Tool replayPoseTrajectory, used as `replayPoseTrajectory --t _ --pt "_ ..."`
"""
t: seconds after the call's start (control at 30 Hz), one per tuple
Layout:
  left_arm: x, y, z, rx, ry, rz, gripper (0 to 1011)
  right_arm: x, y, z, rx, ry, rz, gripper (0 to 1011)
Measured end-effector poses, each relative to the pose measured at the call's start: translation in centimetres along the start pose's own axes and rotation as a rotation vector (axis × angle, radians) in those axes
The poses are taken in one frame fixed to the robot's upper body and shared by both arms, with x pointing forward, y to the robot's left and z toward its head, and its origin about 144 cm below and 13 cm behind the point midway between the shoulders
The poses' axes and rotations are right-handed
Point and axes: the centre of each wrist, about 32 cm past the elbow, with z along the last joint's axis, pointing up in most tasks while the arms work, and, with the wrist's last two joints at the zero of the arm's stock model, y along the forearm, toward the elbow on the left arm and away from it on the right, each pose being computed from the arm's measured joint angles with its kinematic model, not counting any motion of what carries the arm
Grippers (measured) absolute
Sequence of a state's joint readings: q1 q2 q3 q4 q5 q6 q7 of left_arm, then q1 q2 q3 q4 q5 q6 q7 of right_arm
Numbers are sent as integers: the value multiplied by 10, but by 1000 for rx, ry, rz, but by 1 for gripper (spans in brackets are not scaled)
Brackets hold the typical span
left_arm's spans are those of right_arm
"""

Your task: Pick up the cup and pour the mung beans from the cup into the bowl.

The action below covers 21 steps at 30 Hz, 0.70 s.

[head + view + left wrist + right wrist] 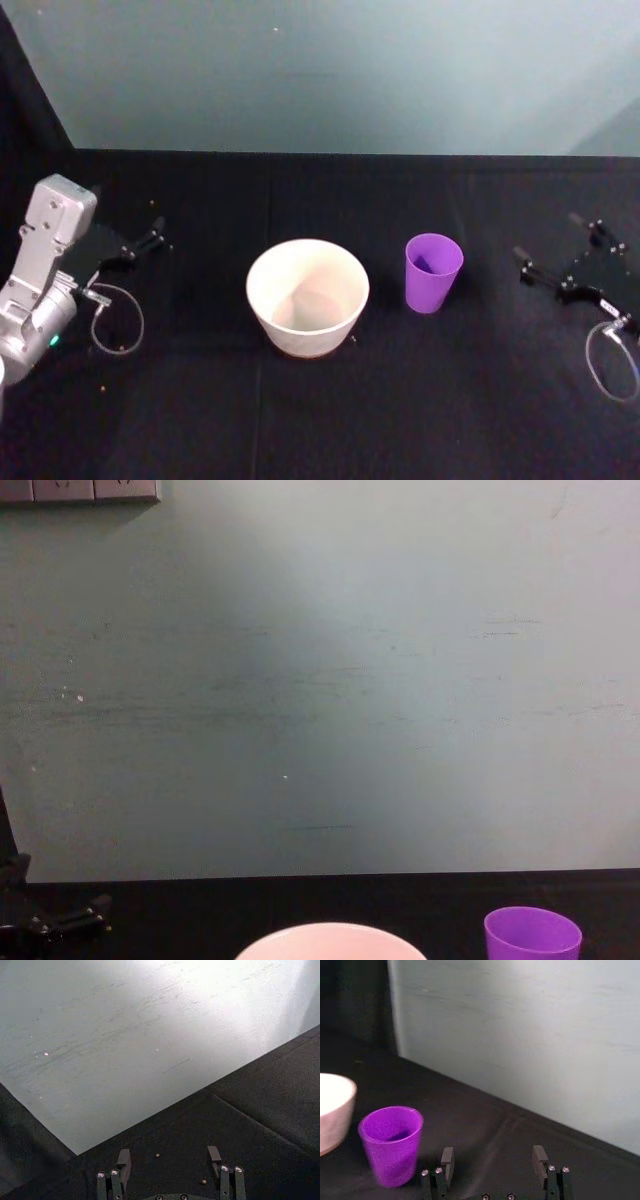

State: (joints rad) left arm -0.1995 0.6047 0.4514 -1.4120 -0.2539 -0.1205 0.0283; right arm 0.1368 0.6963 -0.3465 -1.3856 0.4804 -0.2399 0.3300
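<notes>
— On the counter [420, 410], which of your hands is sitting nearer the cup [433, 272]?
— My right hand [549, 238]: the cup is standing upright to its left, just right of the bowl [255, 300]. I am holding that hand wide open, gripping nothing. My left hand [148, 242] is idling, also spread wide, left of the bowl, well apart. I am expecting a leftward reach.

The left end effector [155, 233] and right end effector [547, 236] sit wide apart, both with fingers spread.
</notes>
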Motion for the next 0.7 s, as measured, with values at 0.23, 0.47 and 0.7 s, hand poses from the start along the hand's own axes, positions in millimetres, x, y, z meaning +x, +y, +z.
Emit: replayPoseTrajectory --t 0.23,0.47,0.7 --pt "0 0 0 0 0 0 1000 8 5 -12 10 46 136 1000" --pt "0 0 0 0 0 0 1000 7 30 -24 39 153 244 1002" --pt "0 0 0 0 0 0 1000 3 45 -27 17 127 285 1000"
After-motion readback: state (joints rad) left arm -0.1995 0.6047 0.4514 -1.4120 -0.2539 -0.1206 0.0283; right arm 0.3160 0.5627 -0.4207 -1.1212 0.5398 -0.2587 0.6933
